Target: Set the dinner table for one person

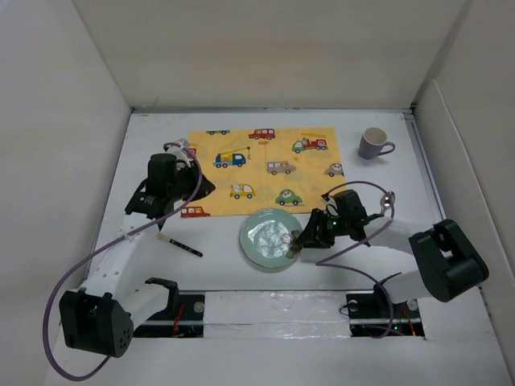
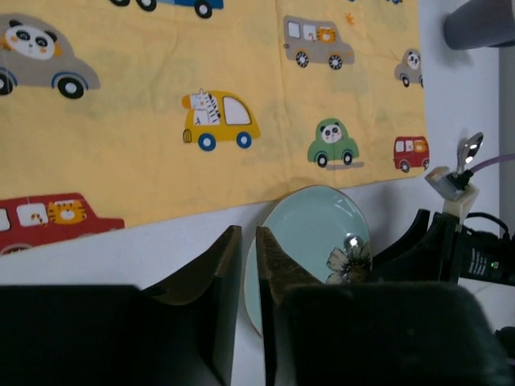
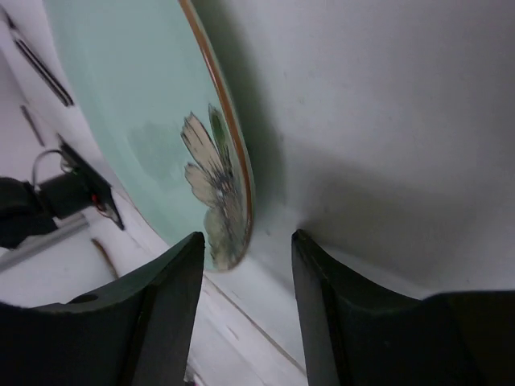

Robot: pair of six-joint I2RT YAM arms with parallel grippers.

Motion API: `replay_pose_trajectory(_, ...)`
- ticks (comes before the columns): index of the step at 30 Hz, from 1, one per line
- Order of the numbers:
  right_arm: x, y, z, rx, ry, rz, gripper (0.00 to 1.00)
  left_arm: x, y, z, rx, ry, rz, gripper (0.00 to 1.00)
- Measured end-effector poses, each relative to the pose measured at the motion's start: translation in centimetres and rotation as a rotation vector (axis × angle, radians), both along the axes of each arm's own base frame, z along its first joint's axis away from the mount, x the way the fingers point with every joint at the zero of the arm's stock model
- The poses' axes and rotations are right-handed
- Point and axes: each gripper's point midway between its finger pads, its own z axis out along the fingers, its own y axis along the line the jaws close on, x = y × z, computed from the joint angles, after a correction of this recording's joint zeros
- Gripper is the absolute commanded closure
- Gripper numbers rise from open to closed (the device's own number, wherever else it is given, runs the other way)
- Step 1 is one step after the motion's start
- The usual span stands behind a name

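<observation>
Item: dinner table (image 1: pixel 410 181), large flat white matte rectangular tabletop, filling the floor of the white-walled enclosure, both arm bases at its near edge

Handling, as judged: rigid, heavy, fixed in place; smooth enough to let crockery slide; no place to grasp and none needed, serving only as the surface to set things down on

Carried on it: yellow cloth placemat printed with cartoon cars (image 1: pixel 265 173), far centre; pale green round ceramic plate with a flower motif (image 1: pixel 269 237), at the mat's near edge, touching or just overlapping, not told which; grey ceramic mug (image 1: pixel 372 143), just off the mat's far right corner; slim black stick-like utensil (image 1: pixel 183 246), near left, kind not told

Left gripper (image 2: pixel 249 233): jaws drawn almost together, thin slit between, nothing held, poised above the mat's near left part

Right gripper (image 3: pixel 247 237): jaws parted, low at the plate's right rim, no pad seen touching it

Top view only: whole layout, complete mug
Left wrist view only: mat prints close up, mug as a mere corner
Right wrist view only: brown rim line, jaw gap; no mat, no mug
</observation>
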Motion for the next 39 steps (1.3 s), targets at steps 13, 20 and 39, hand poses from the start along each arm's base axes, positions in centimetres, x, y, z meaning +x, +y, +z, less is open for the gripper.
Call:
replay_pose_trajectory(13,1.8,2.7,1.5,0.078,0.009,-0.005,1.00,-3.1,4.7,-2.8,0.140,0.110,0.218,0.74)
replay_pose_trajectory(20,7.0,3.8,11.2,0.094,-0.177,-0.027,1.00,-2.2,5.6,-1.0,0.142,0.067,0.292,0.71)
replay_pose_trajectory(39,25.9,5.0,4.7,0.081,-0.043,-0.326,1.00,-2.0,4.5,-0.9,0.096,0.060,0.255,0.71)
